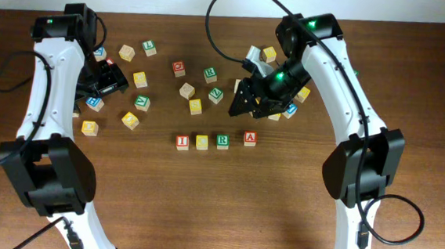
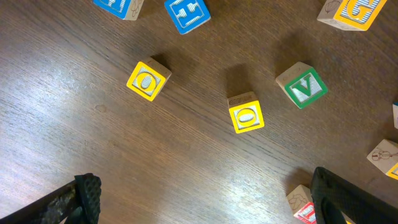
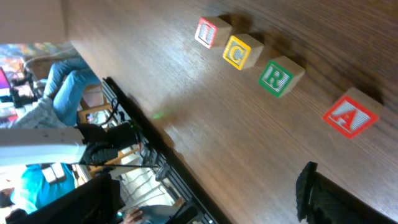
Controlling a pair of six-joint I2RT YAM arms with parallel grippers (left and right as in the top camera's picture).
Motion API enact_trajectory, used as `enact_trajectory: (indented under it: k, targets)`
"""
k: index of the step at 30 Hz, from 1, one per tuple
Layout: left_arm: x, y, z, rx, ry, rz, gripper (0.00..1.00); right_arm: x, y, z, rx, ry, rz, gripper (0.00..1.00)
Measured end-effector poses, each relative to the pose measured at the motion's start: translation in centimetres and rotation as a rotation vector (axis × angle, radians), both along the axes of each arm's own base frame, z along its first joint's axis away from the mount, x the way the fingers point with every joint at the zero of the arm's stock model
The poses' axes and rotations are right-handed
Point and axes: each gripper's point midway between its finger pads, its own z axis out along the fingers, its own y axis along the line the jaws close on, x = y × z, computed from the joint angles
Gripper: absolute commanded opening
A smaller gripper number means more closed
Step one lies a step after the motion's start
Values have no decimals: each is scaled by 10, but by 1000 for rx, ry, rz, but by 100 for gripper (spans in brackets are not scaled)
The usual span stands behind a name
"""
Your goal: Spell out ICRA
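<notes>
Four blocks stand in a row on the wooden table: a red I, a yellow C, a green R and a red A. The right wrist view shows the same row: I, C, R, A. My right gripper hangs above and behind the row, open and empty. My left gripper is at the left among loose blocks, open and empty.
Loose blocks lie across the back of the table, among them a green V, yellow ones and a blue one. The left wrist view shows two yellow O blocks and the V.
</notes>
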Motion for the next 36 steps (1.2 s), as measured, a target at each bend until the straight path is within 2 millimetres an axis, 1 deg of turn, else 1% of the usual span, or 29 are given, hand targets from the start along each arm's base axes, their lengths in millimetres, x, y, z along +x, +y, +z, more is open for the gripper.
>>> enact_trajectory:
  k: [3, 16, 18, 19, 21, 23, 24, 27, 29, 31, 33, 35, 36]
  targets:
    - [0, 0, 0, 0, 0, 0, 99, 0, 2, 2, 19, -7, 10, 88]
    - [0, 0, 0, 0, 0, 0, 99, 0, 2, 1, 25, -27, 31, 91]
    - [0, 0, 0, 0, 0, 0, 99, 0, -1, -1, 4, -32, 35, 98]
    - [0, 0, 0, 0, 0, 0, 99, 1, -3, -3, -14, -34, 33, 98]
    - [0, 0, 0, 0, 0, 0, 99, 8, -10, -11, -87, -41, -7, 98]
    - [0, 0, 0, 0, 0, 0, 99, 20, -21, -22, -193, -45, -83, 98]
    - [0, 0, 0, 0, 0, 0, 99, 26, -33, -30, -302, -36, -159, 98]
    - [0, 0, 0, 0, 0, 0, 99, 33, -60, -42, -504, -13, -308, 98]
    - [0, 0, 0, 0, 0, 0, 99, 36, -82, -49, -684, -23, -414, 98]
    - [0, 0, 0, 0, 0, 0, 99, 36, -85, -50, -780, -65, -441, 98]
    - [0, 0, 0, 0, 0, 0, 99, 34, -78, -50, -851, -118, -435, 99]
    - [0, 0, 0, 0, 0, 0, 99, 32, -71, -50, -879, -146, -430, 93]
    - [0, 0, 0, 0, 0, 0, 99, 32, -71, -49, -892, -154, -436, 87]
